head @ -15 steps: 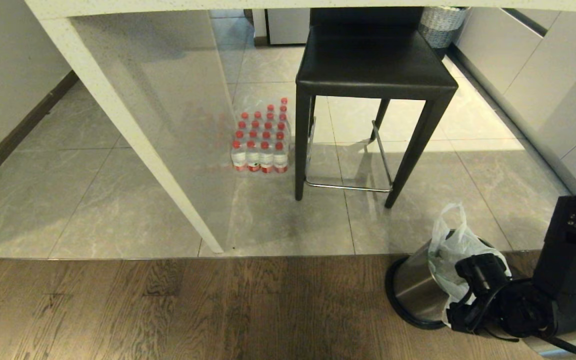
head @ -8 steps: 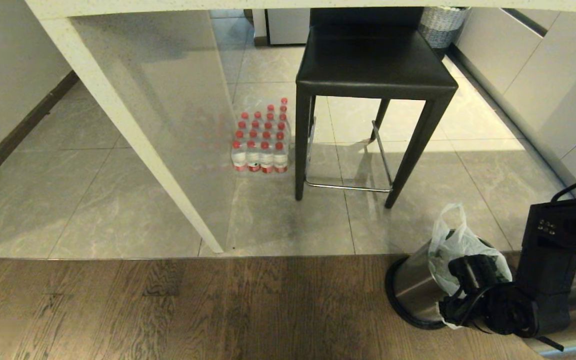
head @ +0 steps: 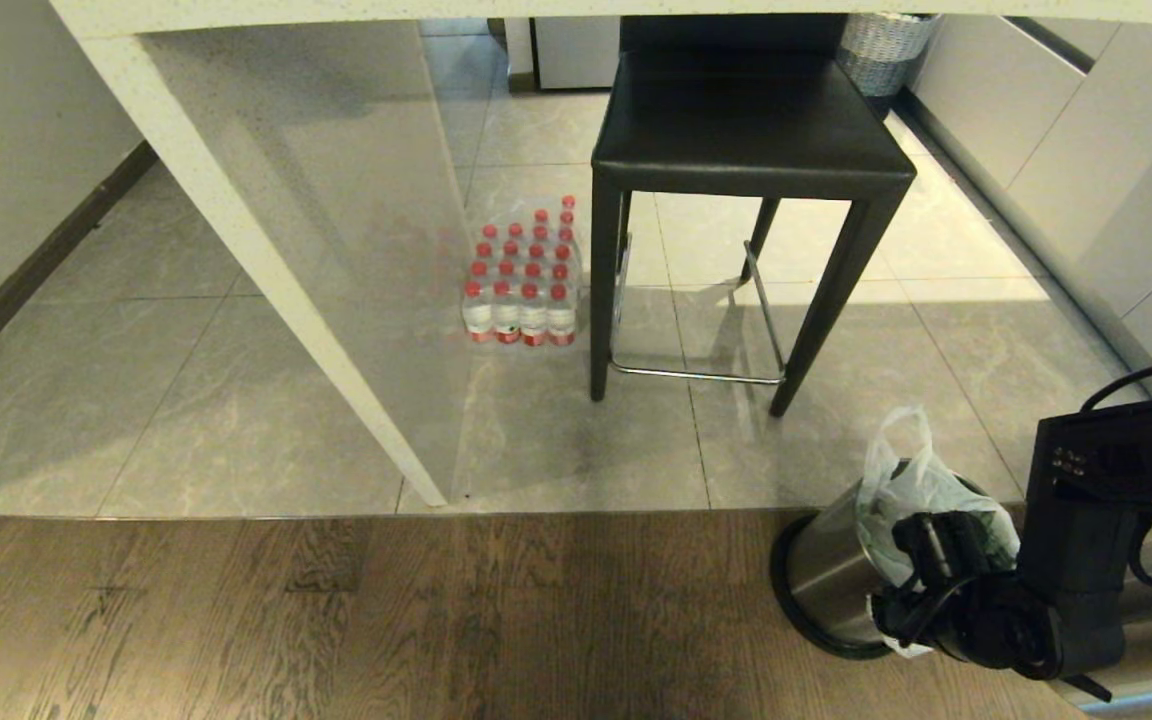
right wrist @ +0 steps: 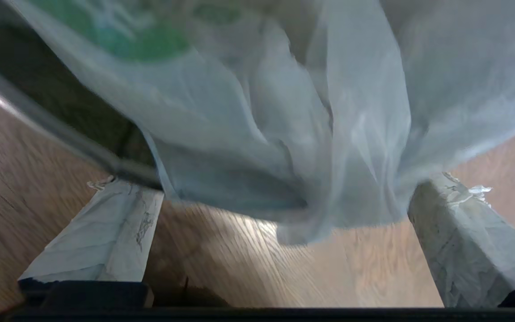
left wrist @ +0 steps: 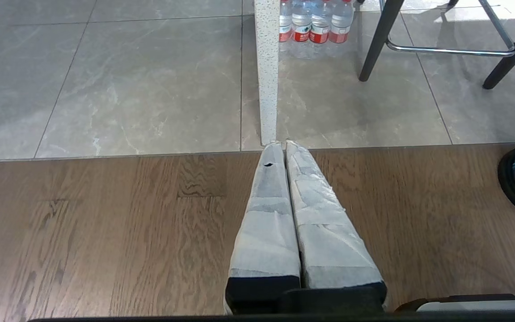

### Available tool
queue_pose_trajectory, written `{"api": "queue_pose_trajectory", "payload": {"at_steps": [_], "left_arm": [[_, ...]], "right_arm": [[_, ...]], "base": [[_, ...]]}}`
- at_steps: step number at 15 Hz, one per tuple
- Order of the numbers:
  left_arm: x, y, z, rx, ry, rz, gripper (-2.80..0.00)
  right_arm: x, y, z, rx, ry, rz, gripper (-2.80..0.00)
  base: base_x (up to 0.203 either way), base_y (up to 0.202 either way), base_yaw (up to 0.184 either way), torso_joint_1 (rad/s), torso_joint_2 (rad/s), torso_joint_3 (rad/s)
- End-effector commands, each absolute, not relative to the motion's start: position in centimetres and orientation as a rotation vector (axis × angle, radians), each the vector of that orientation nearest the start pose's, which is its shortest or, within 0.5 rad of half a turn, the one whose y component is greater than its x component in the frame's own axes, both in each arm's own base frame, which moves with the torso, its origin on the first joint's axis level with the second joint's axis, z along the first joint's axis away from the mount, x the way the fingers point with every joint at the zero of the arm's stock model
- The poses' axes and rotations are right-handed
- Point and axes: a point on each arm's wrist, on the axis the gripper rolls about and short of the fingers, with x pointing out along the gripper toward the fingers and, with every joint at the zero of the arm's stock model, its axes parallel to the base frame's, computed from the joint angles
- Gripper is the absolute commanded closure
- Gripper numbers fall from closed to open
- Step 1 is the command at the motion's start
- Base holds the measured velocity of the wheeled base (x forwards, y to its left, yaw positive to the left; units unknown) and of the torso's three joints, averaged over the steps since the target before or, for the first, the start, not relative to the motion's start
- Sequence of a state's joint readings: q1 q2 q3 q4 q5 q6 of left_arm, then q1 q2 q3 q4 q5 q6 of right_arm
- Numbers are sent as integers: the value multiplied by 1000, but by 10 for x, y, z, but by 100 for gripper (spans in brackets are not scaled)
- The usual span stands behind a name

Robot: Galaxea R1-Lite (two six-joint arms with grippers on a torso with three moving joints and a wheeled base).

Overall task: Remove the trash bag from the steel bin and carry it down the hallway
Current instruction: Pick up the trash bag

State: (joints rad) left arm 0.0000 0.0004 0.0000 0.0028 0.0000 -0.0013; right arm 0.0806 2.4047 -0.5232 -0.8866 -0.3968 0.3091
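One pincer at the bag, one parked

Right pincer (right wrist: pixel 280 210) stood wide open — holding nothing — its fingers (right wrist: pixel 101 232) flanking the trash bag (head: pixel 921 480) (sitting in the steel bin (head: pixel 826 580) on the wood floor (head: pixel 336 610)); left pincer (left wrist: pixel 284 145) hung pressed together, idle.

The right hand (head: pixel 911 590) has slid from about four o'clock toward the steel bin (head: pixel 829 575), dropping lower against the trash bag (head: pixel 911 480); its fingers (right wrist: pixel 101 228) have spread wide, a fold of the bag hanging between them.
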Motion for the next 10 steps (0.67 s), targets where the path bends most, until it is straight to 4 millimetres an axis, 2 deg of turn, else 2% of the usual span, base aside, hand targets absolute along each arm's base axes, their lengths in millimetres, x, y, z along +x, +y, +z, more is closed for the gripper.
{"api": "queue_pose_trajectory", "payload": {"at_steps": [1,10], "left_arm": [[-23,0,75,-2,3,0,0],[-23,0,75,-2,3,0,0]], "right_arm": [[296,15,-73,49,894,-437,-280],[297,15,-74,44,844,-466,-280]], "base": [[0,0,0,0,0,0],[0,0,0,0,0,0]]}}
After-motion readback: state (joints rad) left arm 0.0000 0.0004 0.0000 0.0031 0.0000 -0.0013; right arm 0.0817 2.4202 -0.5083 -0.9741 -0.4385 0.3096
